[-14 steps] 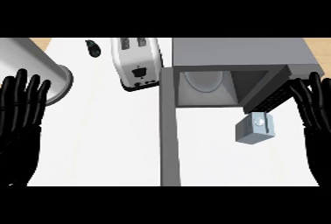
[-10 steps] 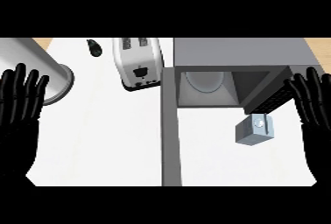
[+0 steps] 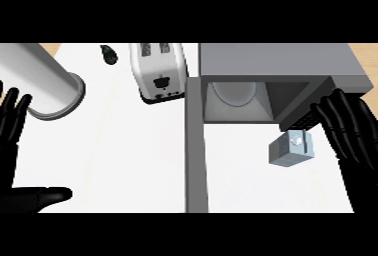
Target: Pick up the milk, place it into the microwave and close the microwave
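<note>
The milk (image 3: 292, 150), a small grey carton, is seen standing on the white counter (image 3: 133, 150), just in front of the open microwave (image 3: 273, 80) at its right side, below the dark keypad strip. The microwave cavity is shown open, with a white turntable plate (image 3: 236, 92) inside. The microwave door (image 3: 196, 150) is swung out toward the near edge, seen edge-on as a grey bar running near-far across the middle.

The right hand (image 3: 347, 127) is held at the right, fingers straight and spread, just right of the milk and not touching it; nothing is gripped. The left hand (image 3: 13, 125) is shown at the left edge, fingers straight and up, moving away to the left, nothing gripped; its thumb is seen low at the near left.

A toaster (image 3: 156, 72) is placed far, left of the microwave. A large white cylinder (image 3: 40, 80) lies far left. A small dark object (image 3: 109, 54) is seen at the far edge between them; what it is cannot be told.
</note>
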Action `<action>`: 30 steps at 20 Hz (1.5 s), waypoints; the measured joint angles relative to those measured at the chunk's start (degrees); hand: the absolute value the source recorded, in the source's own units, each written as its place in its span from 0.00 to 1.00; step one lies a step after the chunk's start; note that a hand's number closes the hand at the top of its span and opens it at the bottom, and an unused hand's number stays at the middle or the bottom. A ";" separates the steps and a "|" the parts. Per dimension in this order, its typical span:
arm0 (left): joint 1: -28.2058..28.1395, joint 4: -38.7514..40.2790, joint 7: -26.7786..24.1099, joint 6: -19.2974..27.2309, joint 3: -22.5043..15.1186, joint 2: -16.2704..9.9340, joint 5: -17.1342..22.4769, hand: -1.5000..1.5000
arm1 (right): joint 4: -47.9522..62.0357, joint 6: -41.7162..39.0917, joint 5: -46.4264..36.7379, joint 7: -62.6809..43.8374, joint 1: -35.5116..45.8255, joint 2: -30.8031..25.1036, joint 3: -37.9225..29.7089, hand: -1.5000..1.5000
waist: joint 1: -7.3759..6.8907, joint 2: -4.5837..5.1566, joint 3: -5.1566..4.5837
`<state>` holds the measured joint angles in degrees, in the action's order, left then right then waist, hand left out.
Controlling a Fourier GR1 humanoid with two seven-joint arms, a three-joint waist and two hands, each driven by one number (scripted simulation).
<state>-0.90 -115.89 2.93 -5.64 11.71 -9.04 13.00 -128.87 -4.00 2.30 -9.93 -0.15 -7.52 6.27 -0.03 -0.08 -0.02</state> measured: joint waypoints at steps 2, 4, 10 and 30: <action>-1.18 -2.15 1.86 -0.47 0.82 -0.32 1.45 0.00 | -0.82 0.48 -1.27 -1.17 -0.30 0.67 0.98 0.00 | -0.05 -0.01 0.02; -2.63 -2.21 1.15 -1.73 1.79 -0.41 2.43 0.00 | -2.29 0.72 -1.40 -2.60 -0.33 0.43 -0.20 0.00 | -0.06 0.00 0.01; -8.89 -7.15 2.39 -5.60 5.98 -1.14 7.73 0.00 | -3.16 1.69 -5.35 -2.46 -4.23 1.30 0.21 0.00 | -0.18 -0.03 0.01; -17.64 -12.64 3.76 -15.23 16.09 0.54 16.61 0.00 | 21.98 -0.11 -5.78 17.25 -7.77 2.69 -8.67 0.00 | -0.29 0.05 0.04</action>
<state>-18.54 -128.53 6.69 -20.87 27.81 -8.51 29.61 -106.89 -4.11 -3.48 7.32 -7.92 -4.84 -2.40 -0.32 -0.03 0.02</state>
